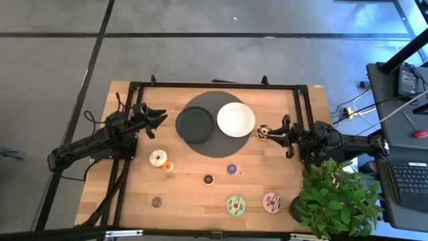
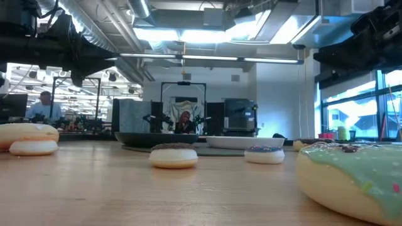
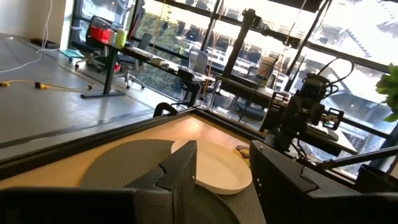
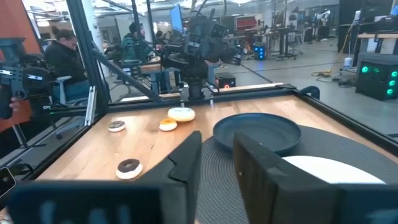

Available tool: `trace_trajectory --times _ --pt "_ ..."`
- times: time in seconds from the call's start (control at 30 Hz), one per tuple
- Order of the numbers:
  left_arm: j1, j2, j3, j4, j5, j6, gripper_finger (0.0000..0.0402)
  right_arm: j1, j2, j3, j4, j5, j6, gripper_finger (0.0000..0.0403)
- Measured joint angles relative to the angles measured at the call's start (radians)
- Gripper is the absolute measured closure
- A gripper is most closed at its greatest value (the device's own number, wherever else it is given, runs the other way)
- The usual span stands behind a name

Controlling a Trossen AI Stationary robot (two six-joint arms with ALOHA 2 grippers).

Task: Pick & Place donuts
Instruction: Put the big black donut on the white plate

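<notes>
Several toy donuts lie flat on the wooden table: white-iced [image 1: 158, 158], mini orange [image 1: 168, 167], mini brown [image 1: 208, 179], mini purple [image 1: 231, 169], another mini brown [image 1: 156, 201], green [image 1: 235, 205] and pink [image 1: 272, 201]. A chocolate donut [image 1: 263, 131] lies just right of the white plate [image 1: 235, 119]. My right gripper [image 1: 269, 132] is over it, open, and its wrist view shows nothing between the fingers [image 4: 186, 163]. My left gripper [image 1: 155, 121] is open, left of the black plate [image 1: 194, 124], holding nothing. Both plates rest on a round grey mat [image 1: 217, 144].
A black frame rail [image 1: 214, 85] runs along the table's far edge and down both sides. A potted plant [image 1: 334, 195] stands at the near right corner. Bare wood lies between the mat and the near donuts. People sit in the room beyond the table.
</notes>
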Motion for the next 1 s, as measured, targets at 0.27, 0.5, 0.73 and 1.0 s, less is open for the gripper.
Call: trace_trajectory --times 0.27,0.5,0.73,1.0 --pt "0.0 0.0 0.0 0.0 0.002 -0.044 0.0258 0.0 0.0 0.0 -0.008 0.014 0.047 0.0237" --pt "0.0 0.0 0.0 0.001 -0.019 -0.07 0.0258 -0.007 0.072 0.039 -0.129 0.279 0.149 0.0226" --pt "0.0 0.0 0.0 0.001 -0.024 -0.069 0.0258 -0.046 0.305 0.154 -0.323 0.368 0.347 0.0226" --pt "0.0 0.0 0.0 0.0 -0.024 -0.069 0.0258 -0.116 0.639 0.323 -0.481 0.363 0.477 0.0226"
